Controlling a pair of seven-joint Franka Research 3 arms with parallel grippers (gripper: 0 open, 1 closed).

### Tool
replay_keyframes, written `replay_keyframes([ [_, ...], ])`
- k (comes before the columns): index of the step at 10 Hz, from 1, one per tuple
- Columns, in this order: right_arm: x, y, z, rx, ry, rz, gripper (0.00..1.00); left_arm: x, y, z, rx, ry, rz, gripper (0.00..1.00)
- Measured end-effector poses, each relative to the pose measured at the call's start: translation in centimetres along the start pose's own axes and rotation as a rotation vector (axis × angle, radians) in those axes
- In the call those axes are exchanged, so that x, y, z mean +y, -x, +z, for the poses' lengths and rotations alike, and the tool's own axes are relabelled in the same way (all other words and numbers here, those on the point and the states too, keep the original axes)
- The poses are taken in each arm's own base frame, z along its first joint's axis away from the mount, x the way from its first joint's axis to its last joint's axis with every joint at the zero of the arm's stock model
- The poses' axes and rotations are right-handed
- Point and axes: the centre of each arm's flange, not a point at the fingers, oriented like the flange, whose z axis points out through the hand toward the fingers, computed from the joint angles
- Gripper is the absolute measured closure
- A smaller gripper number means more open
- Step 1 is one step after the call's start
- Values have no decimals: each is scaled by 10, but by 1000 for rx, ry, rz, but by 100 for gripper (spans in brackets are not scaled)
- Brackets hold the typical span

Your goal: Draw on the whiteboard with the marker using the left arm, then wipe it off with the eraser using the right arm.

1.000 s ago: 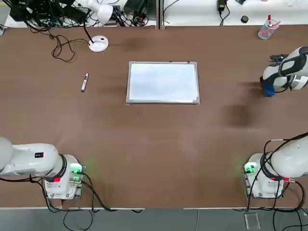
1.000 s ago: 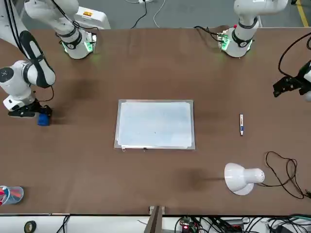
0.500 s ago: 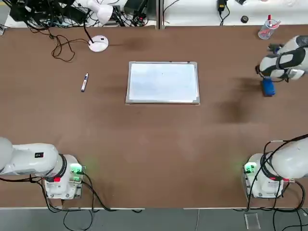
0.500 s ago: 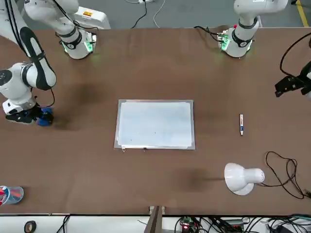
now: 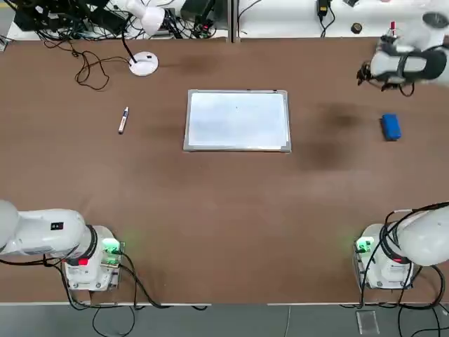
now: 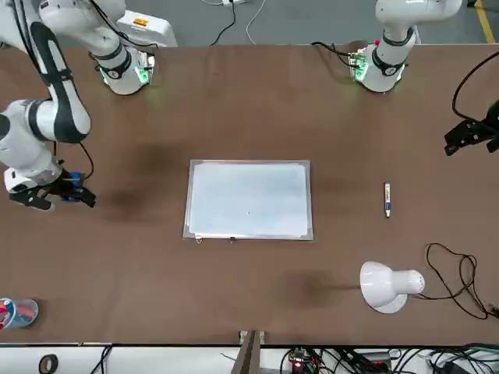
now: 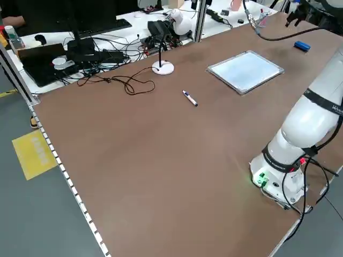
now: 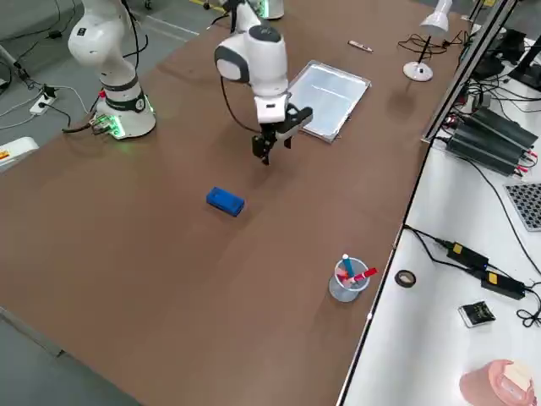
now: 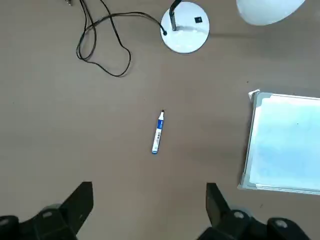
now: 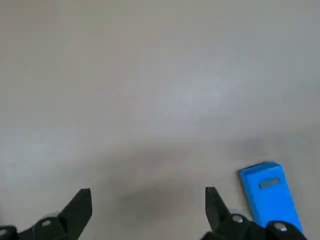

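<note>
The whiteboard [image 5: 237, 120] lies flat and blank at the middle of the table. The marker [image 5: 123, 120] lies to its left, uncapped, and shows below my left gripper [image 9: 148, 210], which hangs open high above the table with the marker [image 9: 157, 132] ahead of its fingers. In the front view the left gripper [image 6: 468, 137] is at the right edge. The blue eraser [image 5: 391, 126] lies alone near the table's right side. My right gripper [image 5: 364, 73] hovers open beyond it, toward the far edge, holding nothing; the eraser [image 10: 270, 192] sits beside one finger in its wrist view.
A white desk lamp [image 5: 144, 64] with a black cable stands at the far left. A clear cup [image 8: 345, 283] with red items stands at the far right corner. Cables and gear crowd the white bench [image 5: 280, 21] beyond the far edge.
My right gripper has risen from right over the eraser and swung toward the far edge; the eraser stays where it was. The left gripper has drifted slightly.
</note>
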Motion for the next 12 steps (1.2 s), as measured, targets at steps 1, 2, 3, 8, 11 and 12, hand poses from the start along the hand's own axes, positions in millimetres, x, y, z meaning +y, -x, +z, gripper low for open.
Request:
replay_keyframes([
  [1, -2, -11, -22, -28, 0, -7, 0, 0, 0, -1, 2, 0, 0, 0],
  [2, -1, -23, -43, -45, -2, -26, 0, 0, 0, -2, 4, 0, 0, 0],
  [3, 3, -33, -63, -49, -4, -51, 0, 0, 0, -3, 6, 1, 0, 0],
  [8, 48, -56, -95, -49, -4, -187, 0, 0, 3, -6, -5, -2, 0, 0],
  [11, 64, -67, -129, -75, 6, -210, 0, 0, 2, -15, 10, 1, 0, 0],
  [12, 62, -70, -145, -78, 8, -219, 0, 1, 3, -16, 11, 1, 1, 0],
])
